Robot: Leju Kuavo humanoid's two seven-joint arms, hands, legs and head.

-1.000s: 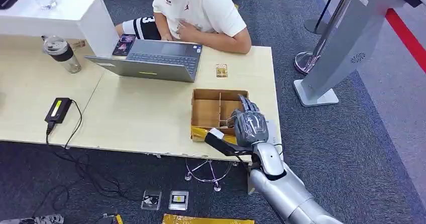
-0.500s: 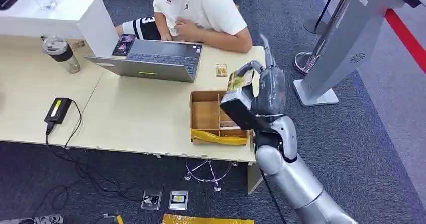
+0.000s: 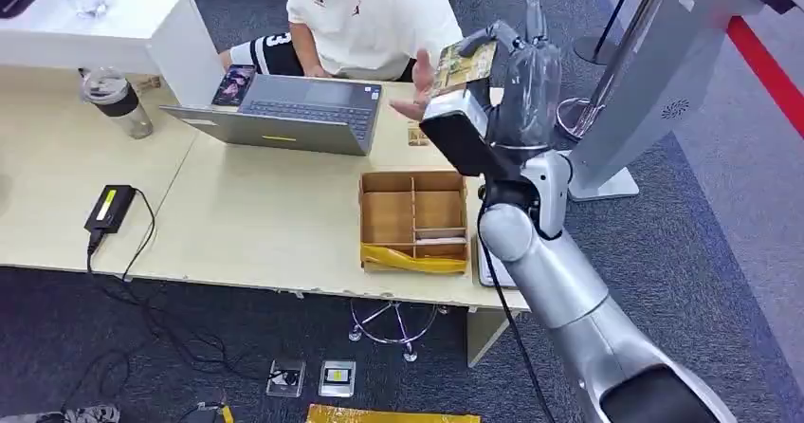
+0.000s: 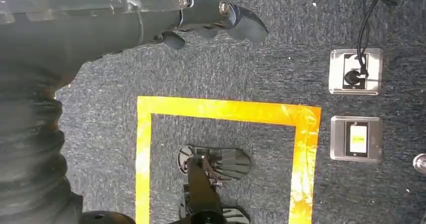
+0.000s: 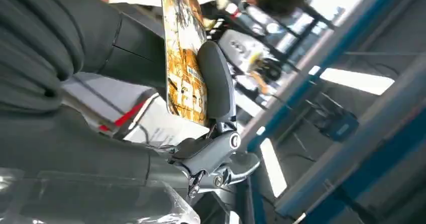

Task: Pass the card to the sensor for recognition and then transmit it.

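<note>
Your right hand has climbed from just above the wooden tray a second ago to well above the desk's far right corner, arm stretched up and forward. It pinches the card between thumb and fingers, the card's printed face tilted up. The person's hand, earlier tucked at the chest, now reaches out just beside the card. Your left hand hangs over the carpet with fingers curled in, gripping nothing.
</note>
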